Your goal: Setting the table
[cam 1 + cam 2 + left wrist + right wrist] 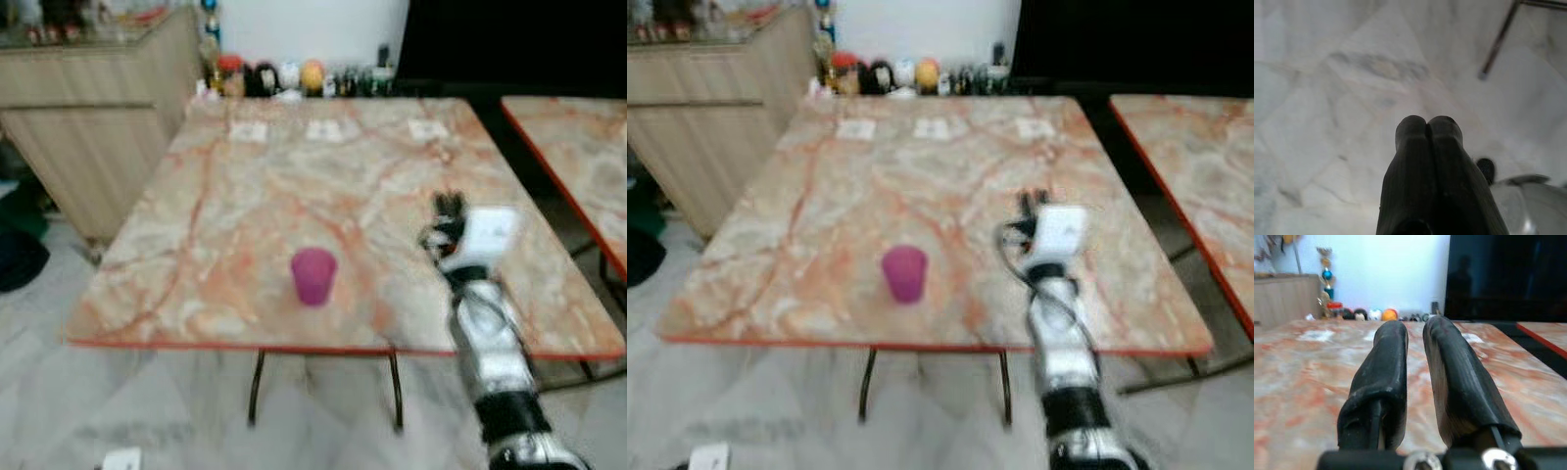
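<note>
My right pincer (446,211) reaches out level over the marbled orange-and-cream stone surface (245,215), its two long black fingers (1378,382) a narrow gap apart with nothing between them; I judge it is held this way, low and pointing across the top, so it can come at something standing there from the side. The only item near me is the small magenta plastic cup (313,275), upright close to the front edge and off to the left of that pincer, apart from it. I cannot tell whether anything is inside the cup; its mouth is too blurred. My left pincer (1426,128) hangs idle over the pale marble floor, fingers pressed together and empty, near a dark metal leg (1498,41). A few small white squares (328,129) lie flat in a row toward the far edge, perhaps napkins marking places, and a cluster of small jars and bottles (284,78) stands beyond them against the wall.
</note>
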`<state>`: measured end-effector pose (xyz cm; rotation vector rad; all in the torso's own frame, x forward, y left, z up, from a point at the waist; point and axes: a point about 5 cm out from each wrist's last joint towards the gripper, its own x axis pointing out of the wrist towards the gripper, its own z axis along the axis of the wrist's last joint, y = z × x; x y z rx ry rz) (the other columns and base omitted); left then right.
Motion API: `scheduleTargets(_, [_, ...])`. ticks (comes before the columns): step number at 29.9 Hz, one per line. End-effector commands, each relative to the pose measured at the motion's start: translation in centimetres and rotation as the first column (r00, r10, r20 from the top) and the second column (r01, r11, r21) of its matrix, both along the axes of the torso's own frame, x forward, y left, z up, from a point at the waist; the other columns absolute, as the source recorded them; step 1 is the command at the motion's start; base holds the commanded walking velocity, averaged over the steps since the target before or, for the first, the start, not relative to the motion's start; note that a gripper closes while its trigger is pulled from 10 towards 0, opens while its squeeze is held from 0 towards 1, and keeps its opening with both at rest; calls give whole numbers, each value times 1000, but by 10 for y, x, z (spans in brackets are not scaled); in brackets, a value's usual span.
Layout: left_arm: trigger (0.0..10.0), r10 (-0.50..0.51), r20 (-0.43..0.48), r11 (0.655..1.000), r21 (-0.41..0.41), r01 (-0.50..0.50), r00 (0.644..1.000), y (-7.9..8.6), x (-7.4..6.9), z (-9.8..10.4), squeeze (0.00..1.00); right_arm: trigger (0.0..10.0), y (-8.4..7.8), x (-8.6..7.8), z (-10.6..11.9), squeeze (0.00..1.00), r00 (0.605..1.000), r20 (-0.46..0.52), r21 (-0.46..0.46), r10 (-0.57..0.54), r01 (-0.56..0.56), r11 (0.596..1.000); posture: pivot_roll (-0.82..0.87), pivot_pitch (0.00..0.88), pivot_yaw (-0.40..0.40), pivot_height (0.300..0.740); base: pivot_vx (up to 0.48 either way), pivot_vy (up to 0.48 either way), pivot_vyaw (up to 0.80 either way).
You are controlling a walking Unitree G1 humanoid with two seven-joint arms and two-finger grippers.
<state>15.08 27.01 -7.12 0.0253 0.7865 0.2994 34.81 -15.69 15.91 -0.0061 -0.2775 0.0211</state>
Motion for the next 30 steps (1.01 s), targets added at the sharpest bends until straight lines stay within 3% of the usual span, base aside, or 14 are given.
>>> scheduleTargets(1, [10000, 4, -17, 1000, -10, -4, 1000, -3, -5, -3, 0, 10000, -13, -2, -2, 0, 999, -6, 2, -39, 39, 999, 18, 29, 29, 740, 0, 480, 0])
scheduleTargets(5, [10000, 6, -12, 1000, -9, -6, 1000, -3, -4, -3, 0, 10000, -13, -2, -2, 0, 999, -6, 4, -39, 39, 999, 18, 29, 29, 740, 0, 419, 0])
scheduleTargets(10, [10000, 0, -6, 1000, -3, 0, 1000, -2, -4, -2, 0, 10000, -12, -5, -3, 0, 999, -7, 14, -41, 41, 999, 18, 29, 29, 740, 0, 0, 0])
scheduleTargets(11, [10000, 0, -6, 1000, -3, 0, 1000, -2, -4, -2, 0, 10000, -12, -6, -4, 145, 999, -7, 15, -41, 41, 999, 18, 29, 29, 740, 0, 0, 0])
scheduleTargets(13, [10000, -1, -7, 1000, -3, 1, 1000, -2, -4, -2, 0, 10000, -12, -7, -4, 145, 999, -8, 16, -40, 40, 999, 18, 29, 29, 740, 0, 0, 0])
scheduleTargets(14, [10000, 0, -7, 1000, -2, 0, 1000, -2, -4, -2, 0, 10000, -11, -9, -5, 1000, 999, -11, 19, -40, 40, 999, 17, 32, 28, 740, 0, 0, 0])
scheduleTargets(21, [10000, -2, -8, 1000, -3, 2, 1000, -3, -4, -2, 0, 10000, -18, -18, -13, 1000, 994, -69, 19, -91, 92, 996, 17, 32, 23, 740, 0, 0, 0])
scheduleTargets(30, [10000, -5, -10, 1000, -4, 5, 1000, -4, -4, -3, 0, 10000, -28, -32, -10, 1000, 989, -108, 128, -106, 119, 985, 12, 33, 19, 740, 0, 0, 0])
